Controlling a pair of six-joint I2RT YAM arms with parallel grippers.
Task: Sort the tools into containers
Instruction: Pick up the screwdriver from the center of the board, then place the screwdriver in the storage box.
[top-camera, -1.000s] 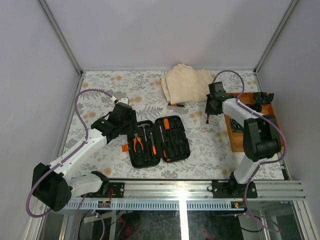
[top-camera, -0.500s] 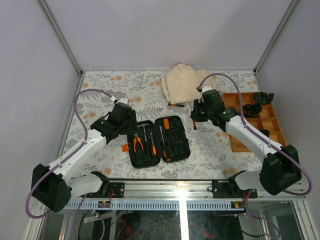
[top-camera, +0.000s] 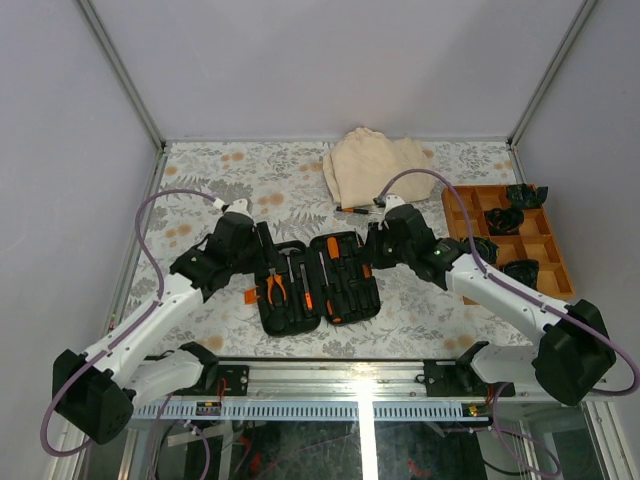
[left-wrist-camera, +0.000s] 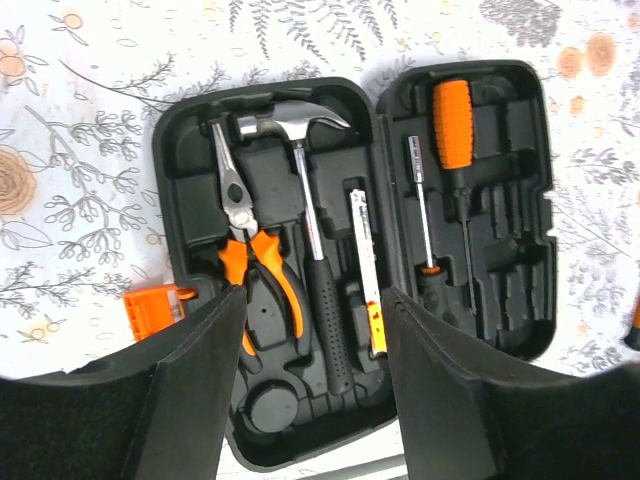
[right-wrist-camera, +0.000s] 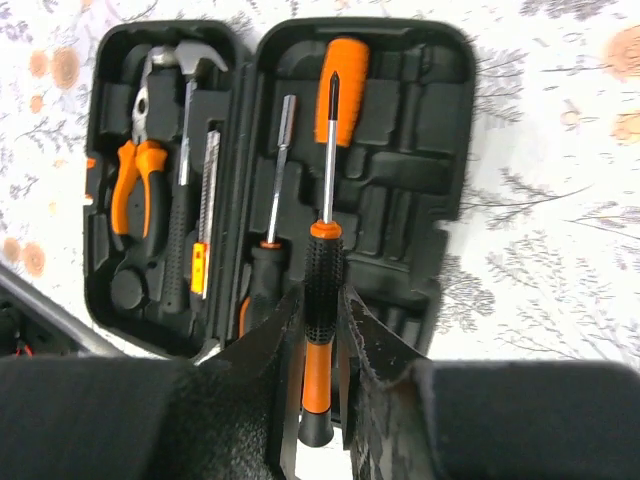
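Note:
The black tool case (top-camera: 345, 300) lies open at the near middle of the table. Its left half holds orange-handled pliers (left-wrist-camera: 250, 250), a hammer (left-wrist-camera: 300, 200) and a narrow metal blade tool (left-wrist-camera: 365, 270). Its right half holds a thin screwdriver (left-wrist-camera: 425, 210) and an orange handle (left-wrist-camera: 452, 125). My left gripper (left-wrist-camera: 312, 320) is open and empty above the case's left half, and shows in the top view (top-camera: 262, 245). My right gripper (right-wrist-camera: 322, 310) is shut on a black-and-orange screwdriver (right-wrist-camera: 325, 260), held above the case's right half (right-wrist-camera: 420, 150), tip pointing at the orange handle.
A beige folded cloth (top-camera: 375, 165) lies at the back. A loose small tool (top-camera: 358, 210) lies just in front of it. A wooden compartment tray (top-camera: 480, 188) with black objects (top-camera: 525, 195) stands at the right. The case's orange latch (left-wrist-camera: 150, 310) sticks out on its left.
My right arm has swung left from beside the wooden tray to over the case's right half, carrying the screwdriver. My left gripper has shifted slightly over the case's left half.

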